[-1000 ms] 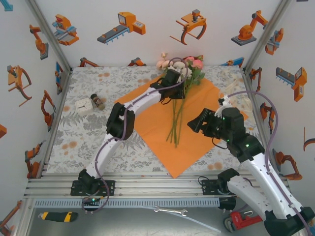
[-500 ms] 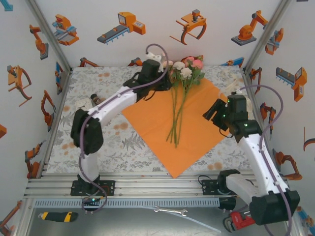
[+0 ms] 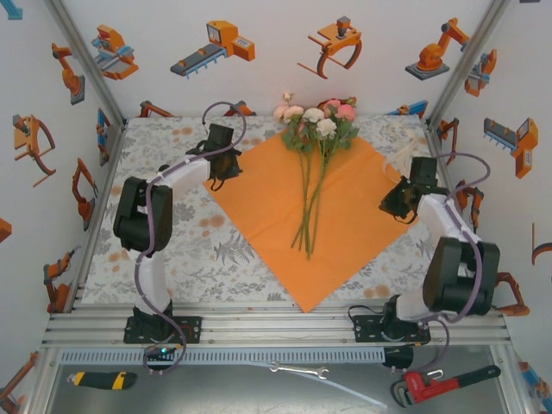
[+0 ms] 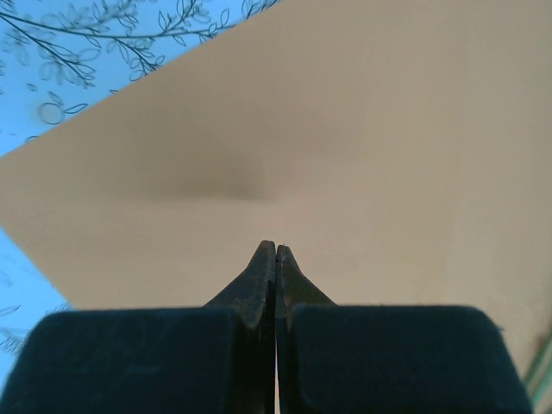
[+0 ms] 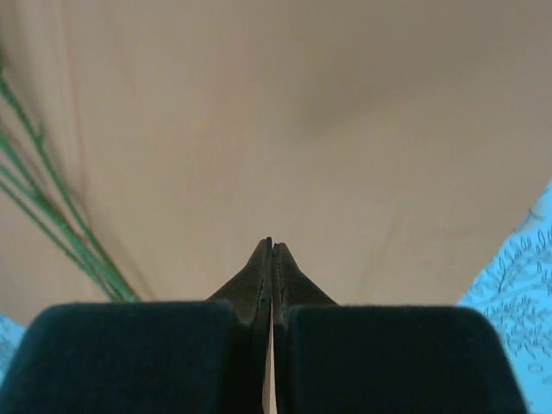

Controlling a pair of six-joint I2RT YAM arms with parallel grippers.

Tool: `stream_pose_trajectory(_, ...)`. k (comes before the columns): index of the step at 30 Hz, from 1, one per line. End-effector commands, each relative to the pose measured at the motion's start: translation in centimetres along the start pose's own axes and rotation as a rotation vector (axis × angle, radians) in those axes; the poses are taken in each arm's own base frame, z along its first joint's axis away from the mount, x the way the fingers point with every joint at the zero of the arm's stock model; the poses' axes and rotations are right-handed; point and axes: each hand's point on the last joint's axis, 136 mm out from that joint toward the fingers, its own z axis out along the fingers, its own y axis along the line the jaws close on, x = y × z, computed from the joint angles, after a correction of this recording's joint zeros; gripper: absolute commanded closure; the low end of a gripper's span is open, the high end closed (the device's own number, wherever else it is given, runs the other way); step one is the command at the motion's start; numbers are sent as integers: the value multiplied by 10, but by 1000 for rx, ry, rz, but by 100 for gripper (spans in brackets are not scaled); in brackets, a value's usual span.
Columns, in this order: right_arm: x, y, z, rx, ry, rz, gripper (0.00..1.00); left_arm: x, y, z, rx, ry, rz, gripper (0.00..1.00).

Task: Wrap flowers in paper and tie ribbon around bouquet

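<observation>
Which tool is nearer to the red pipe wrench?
Right. The right tool sits at the paper's right corner, on the same side as the red pipe wrench; the left tool sits at the paper's left corner, farther away across the sheet.

One sheet of orange paper (image 3: 345, 233) lies on one worktop (image 3: 172, 250). There is one bunch of flowers (image 3: 315, 125) with roughly six blooms, pink and cream; the stems overlap too closely for a sure count. There are two claws, the left claw (image 4: 276, 252) and the right claw (image 5: 272, 245), each with two fingers (image 4: 257, 280). In front sit three tools: one utility knife (image 3: 102, 378), one spanner (image 3: 297, 371) and one red pipe wrench (image 3: 444, 384).
</observation>
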Motion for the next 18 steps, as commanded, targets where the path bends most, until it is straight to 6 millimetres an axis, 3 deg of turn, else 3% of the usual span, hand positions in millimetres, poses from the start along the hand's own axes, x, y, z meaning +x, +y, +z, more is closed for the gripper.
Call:
stream_pose_trajectory(1,-27,11,15,-15,-41,-18,100,-3,4,9,-17,25,-61,100)
stream_pose_trajectory(8,-38,9,54,39,25,-34,100,23,51,22,-124,57,-187,100)
stream_pose_trajectory(18,-33,18,99,95,165,-101,100,41,106,-3,-253,26,-275,100)
